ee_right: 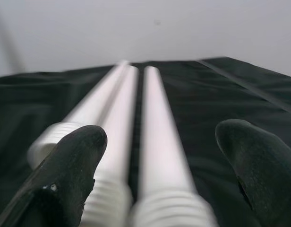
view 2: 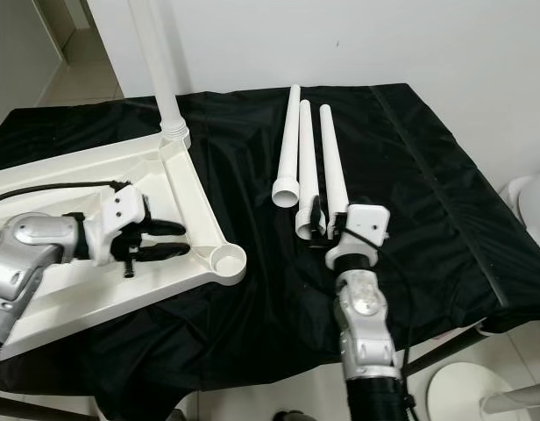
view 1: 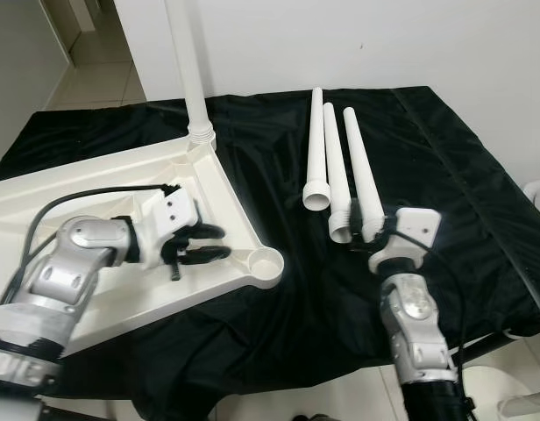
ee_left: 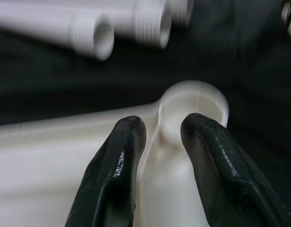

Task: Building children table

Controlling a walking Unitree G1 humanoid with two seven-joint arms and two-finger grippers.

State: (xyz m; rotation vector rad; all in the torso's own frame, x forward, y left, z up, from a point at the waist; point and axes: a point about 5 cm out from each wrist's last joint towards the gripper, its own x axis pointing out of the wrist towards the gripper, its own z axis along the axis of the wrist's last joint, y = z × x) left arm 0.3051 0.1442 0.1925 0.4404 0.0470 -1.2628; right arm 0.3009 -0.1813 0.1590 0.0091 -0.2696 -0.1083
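White tabletop [view 1: 95,189] lies upside down, one leg [view 1: 189,79] fitted; three legs [view 1: 338,167] lie beside it. Our left gripper [view 1: 202,243], slightly parted, is over its inner side near the socket [view 1: 266,263]. Our right gripper [ee_right: 159,170], wide open, holds nothing; we judge closing on one leg comes next.
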